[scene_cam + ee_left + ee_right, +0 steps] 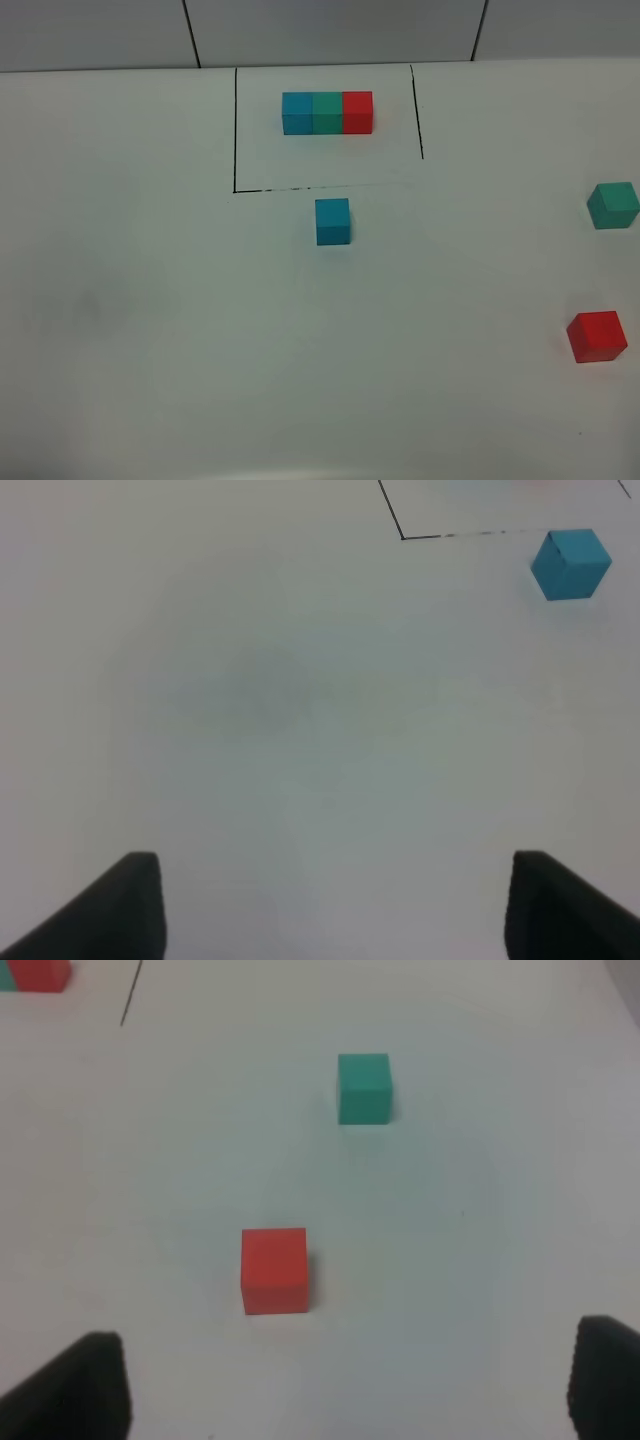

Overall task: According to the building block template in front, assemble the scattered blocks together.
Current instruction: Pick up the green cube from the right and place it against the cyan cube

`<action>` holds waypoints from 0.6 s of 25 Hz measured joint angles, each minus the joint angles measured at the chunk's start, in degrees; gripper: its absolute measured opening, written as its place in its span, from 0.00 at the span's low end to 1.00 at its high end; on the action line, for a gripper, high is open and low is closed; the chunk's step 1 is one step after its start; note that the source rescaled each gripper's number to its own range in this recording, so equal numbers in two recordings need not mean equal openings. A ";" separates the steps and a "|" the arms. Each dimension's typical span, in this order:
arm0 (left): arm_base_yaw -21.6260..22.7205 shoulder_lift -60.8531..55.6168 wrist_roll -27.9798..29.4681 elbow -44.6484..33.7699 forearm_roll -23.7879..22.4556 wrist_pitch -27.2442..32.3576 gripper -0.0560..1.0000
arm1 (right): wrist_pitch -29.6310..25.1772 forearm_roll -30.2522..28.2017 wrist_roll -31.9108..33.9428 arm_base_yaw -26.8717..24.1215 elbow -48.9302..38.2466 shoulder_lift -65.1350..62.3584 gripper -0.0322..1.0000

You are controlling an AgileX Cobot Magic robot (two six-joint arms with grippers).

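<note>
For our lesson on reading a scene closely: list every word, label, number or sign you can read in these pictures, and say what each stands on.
None can be read in any view.
The template row, blue cube, green cube and red cube all have plain faces.
The table bears only a thin black outline, no writing.
</note>
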State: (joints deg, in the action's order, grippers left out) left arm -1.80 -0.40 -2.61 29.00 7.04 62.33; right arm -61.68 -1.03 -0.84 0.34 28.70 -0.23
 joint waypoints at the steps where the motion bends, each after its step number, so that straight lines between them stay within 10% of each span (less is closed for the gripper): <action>1: 0.00 0.00 0.05 0.00 0.00 0.00 0.67 | 0.00 0.00 0.00 0.00 0.00 0.00 0.84; 15: 0.00 0.00 0.05 0.00 0.00 0.00 0.67 | 0.23 -0.69 -0.05 0.00 0.27 3.38 0.84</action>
State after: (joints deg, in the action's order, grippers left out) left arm -1.80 -0.40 -2.56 29.00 7.04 62.33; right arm -61.44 -1.72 -0.90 0.34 28.98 3.15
